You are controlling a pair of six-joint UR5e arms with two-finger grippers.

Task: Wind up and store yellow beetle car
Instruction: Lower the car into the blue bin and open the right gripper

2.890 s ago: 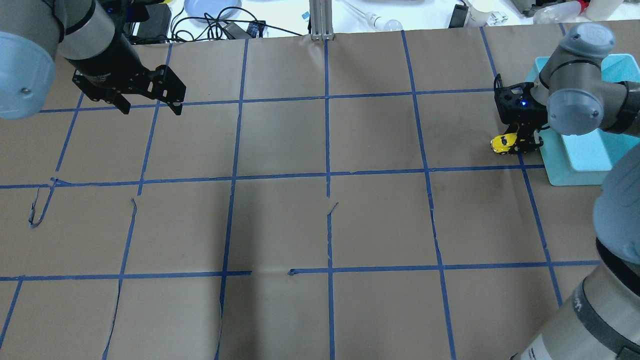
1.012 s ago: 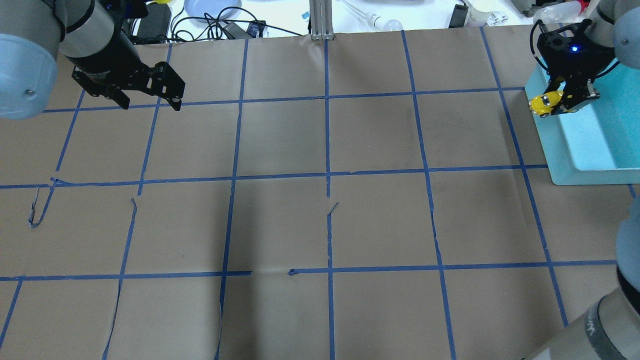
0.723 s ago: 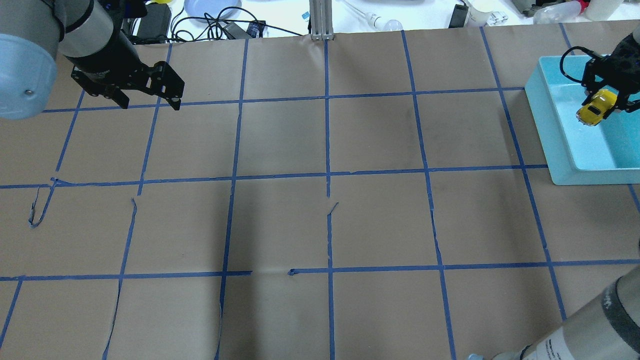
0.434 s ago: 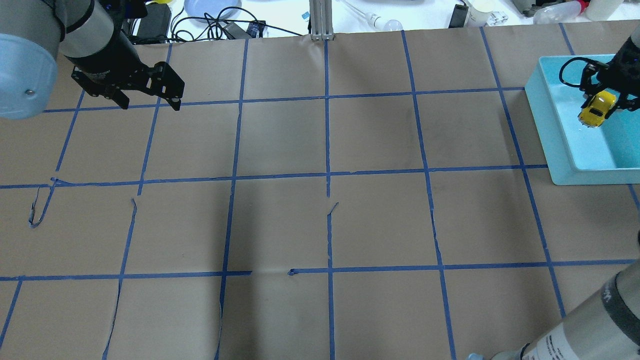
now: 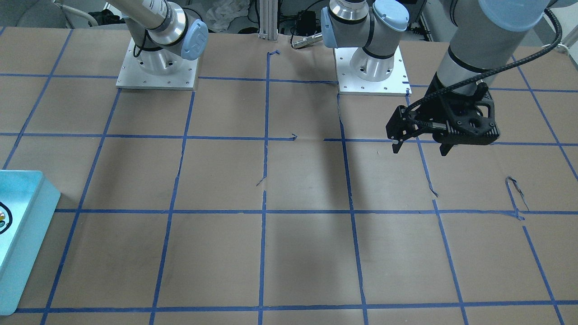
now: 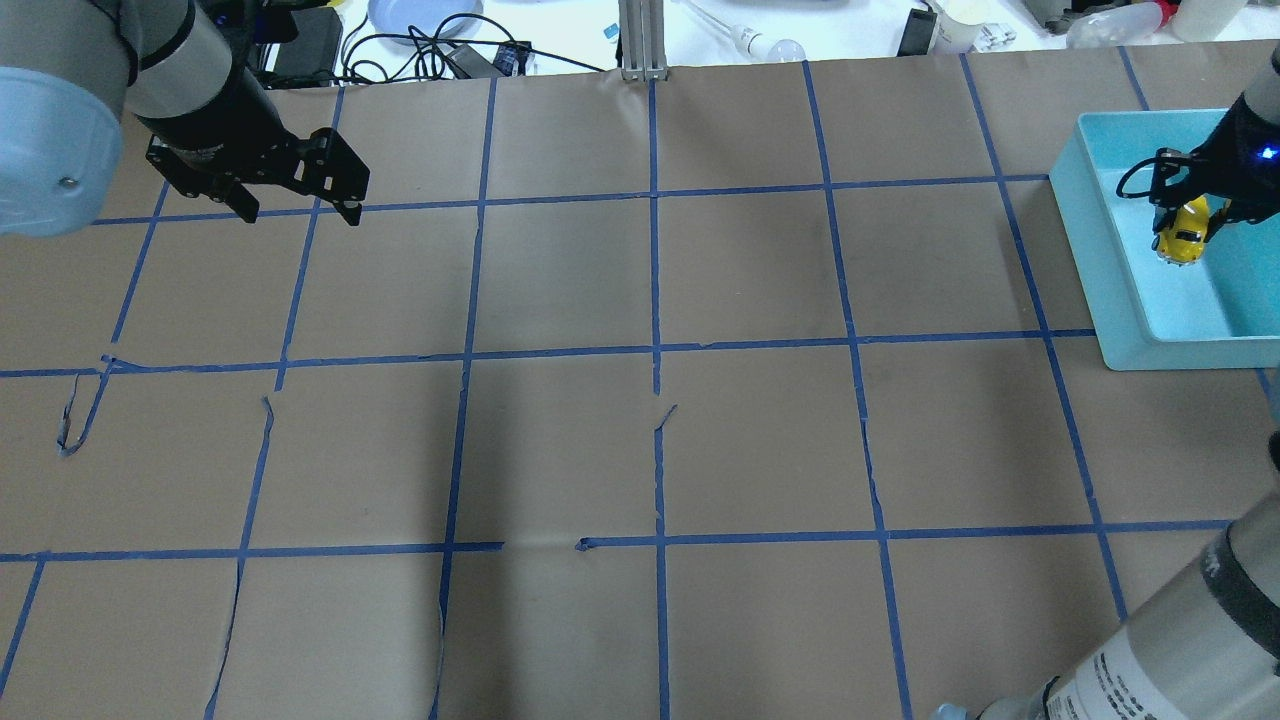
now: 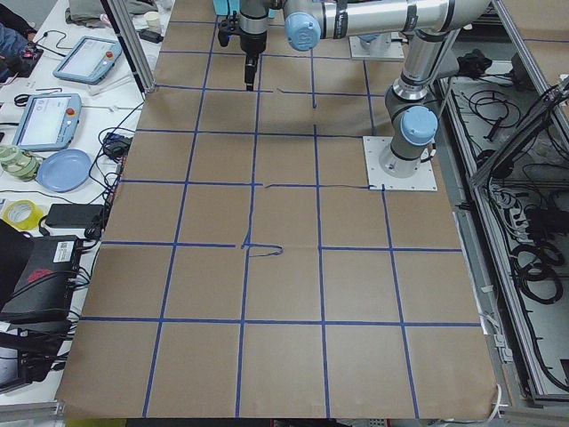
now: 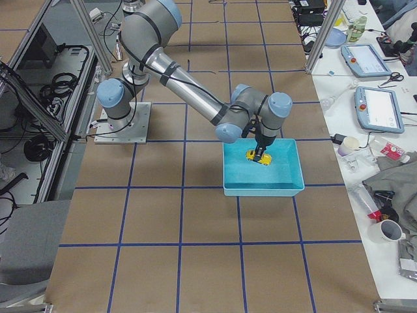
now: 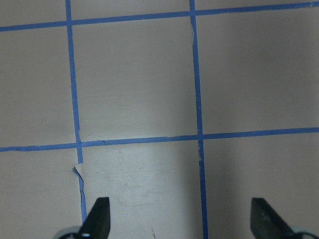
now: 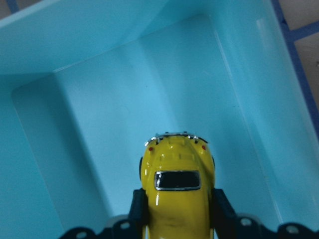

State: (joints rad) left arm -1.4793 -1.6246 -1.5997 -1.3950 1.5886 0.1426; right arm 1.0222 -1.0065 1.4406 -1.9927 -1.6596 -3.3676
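A: Well, the front-facing view first. What's there?
B: The left gripper (image 5: 420, 150) hangs at two o'clock over the brown paper surface gridded with blue tape (image 5: 307, 171). Its jaws are apart and hold nothing. The shallow turquoise plastic bin (image 5: 27, 212) pokes in at eight o'clock.
A: And overhead?
B: At three o'clock the right gripper (image 6: 1188, 222) sits inside that bin, clamped on the small yellow beetle-shaped toy car (image 6: 1183, 238). The left gripper is at ten o'clock, well apart.
A: The side views?
B: From the left end the bin is out of frame. From the right end the car is low in the bin, near its middle. I cannot tell whether its wheels touch the floor.
A: The wrist cameras?
B: The left wrist shows two spread fingertips (image 9: 99, 216) with bare paper between them. In the right wrist view, black fingers (image 10: 219, 206) pinch the car's flanks, and its tail points to twelve o'clock.
A: So which step is this?
B: Storing, I'd judge, and near its end. The next move calls for settling the car on the floor, parting the jaws and lifting straight up, clear of the walls.
A: Any writing?
B: There is a white label (image 6: 1110, 685) on the right arm (image 6: 1220, 600), at five o'clock overhead, but the print is too small to read. No brand shows on the car.
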